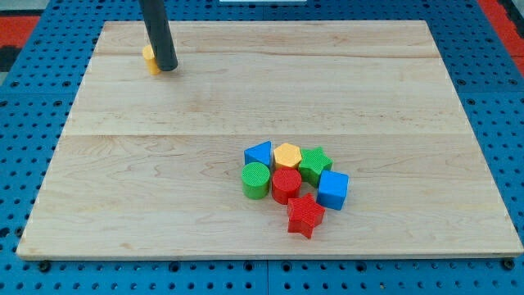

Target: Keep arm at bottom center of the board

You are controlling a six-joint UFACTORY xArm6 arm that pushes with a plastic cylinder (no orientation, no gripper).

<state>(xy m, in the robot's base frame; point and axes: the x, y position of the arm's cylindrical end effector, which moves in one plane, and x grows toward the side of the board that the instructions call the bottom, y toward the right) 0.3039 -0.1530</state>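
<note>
One rod, tip down near the board's top-left corner; seven blocks clustered right of centre.

My tip (167,67), an end effector with no jaws and holding nothing, touches a small yellow block (150,57), shape possibly hidden. Close together on the wooden board (164,180) sit blue triangle (259,153), yellow hexagon (287,155), green star (314,163), green cylinder (255,179), red cylinder (286,185), blue cube (332,189), red star (304,215).

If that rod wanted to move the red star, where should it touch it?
No grabbing here, only pushing. My tip sits far off by a yellow block. The red star is open on its bottom and right sides; the top touches the red cylinder.
</note>
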